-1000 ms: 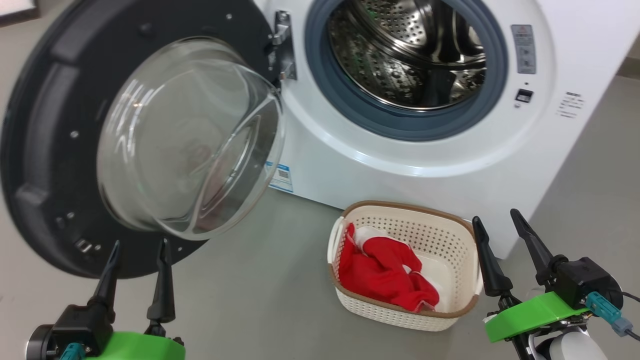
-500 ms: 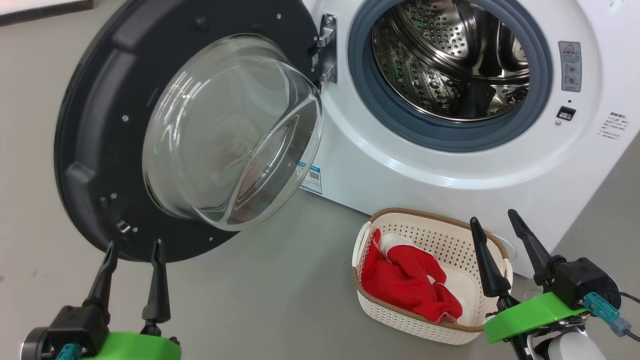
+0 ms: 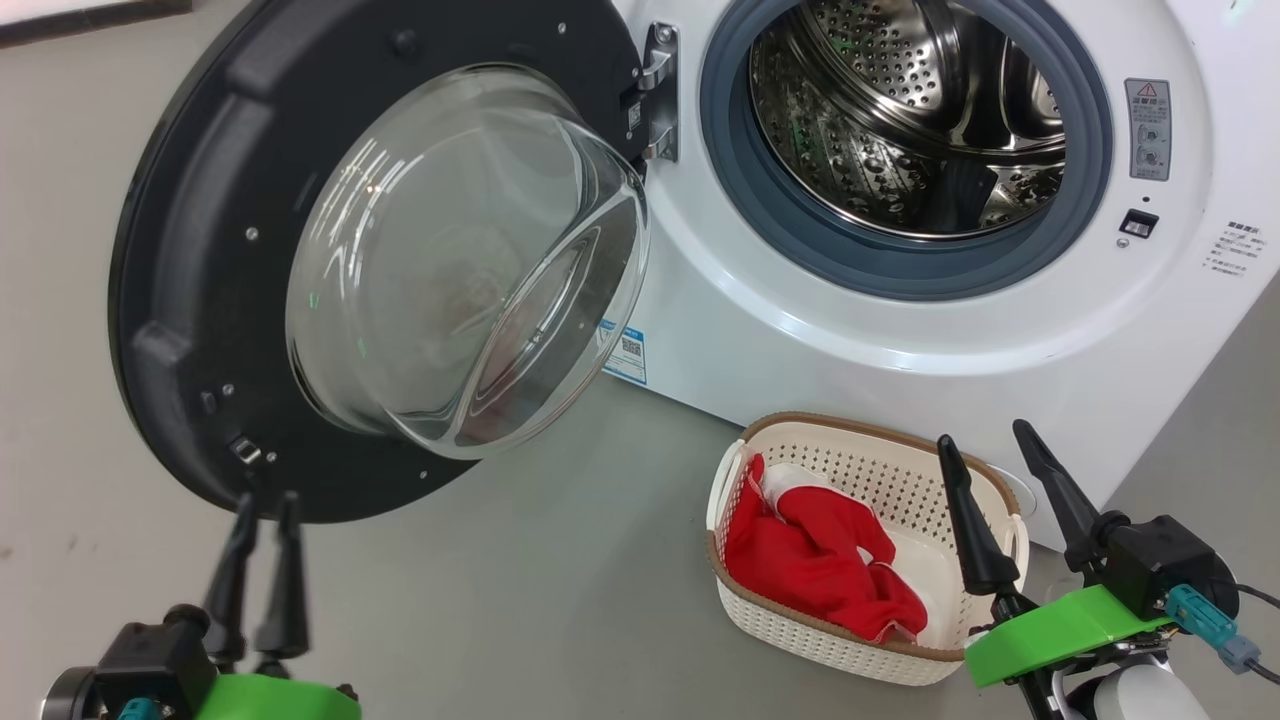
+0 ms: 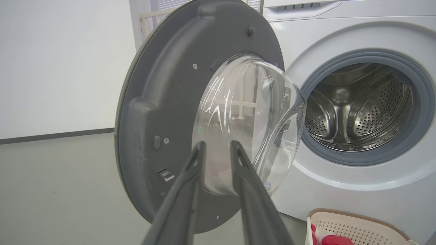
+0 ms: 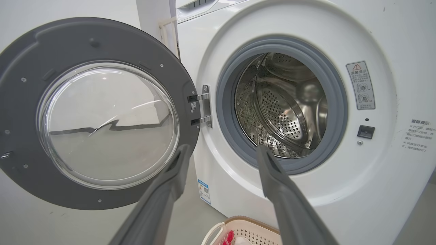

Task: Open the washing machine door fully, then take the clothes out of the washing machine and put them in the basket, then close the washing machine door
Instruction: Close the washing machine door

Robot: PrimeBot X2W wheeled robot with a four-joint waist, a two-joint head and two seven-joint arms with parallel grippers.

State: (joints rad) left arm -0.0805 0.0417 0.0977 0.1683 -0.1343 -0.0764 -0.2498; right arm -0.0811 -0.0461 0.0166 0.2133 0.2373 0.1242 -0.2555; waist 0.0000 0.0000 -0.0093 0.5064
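Note:
The washing machine door (image 3: 200,250) stands swung open to the left, its glass bowl (image 3: 470,260) bulging toward me. The washing machine (image 3: 800,330) shows bare steel in its drum (image 3: 900,120). The red clothes (image 3: 810,560) lie in the basket (image 3: 800,630) on the floor in front of the machine. My left gripper (image 3: 268,500) sits just below the door's lower rim, fingers a narrow gap apart with nothing between them; in the left wrist view the gripper (image 4: 218,144) points at the door (image 4: 163,102). My right gripper (image 3: 982,433) is wide open over the basket's right end, aimed at the drum (image 5: 282,105).
Grey floor (image 3: 560,580) lies between the door and the basket. The door hinge (image 3: 660,90) sits at the left of the grey gasket (image 3: 1090,200). A pale wall with a dark skirting strip (image 4: 54,136) stands behind the door.
My whole body shifted a second ago, moving the machine, door and basket right in the picture. Since half a second ago my left gripper's fingers have drawn closer together. The right gripper is unchanged.

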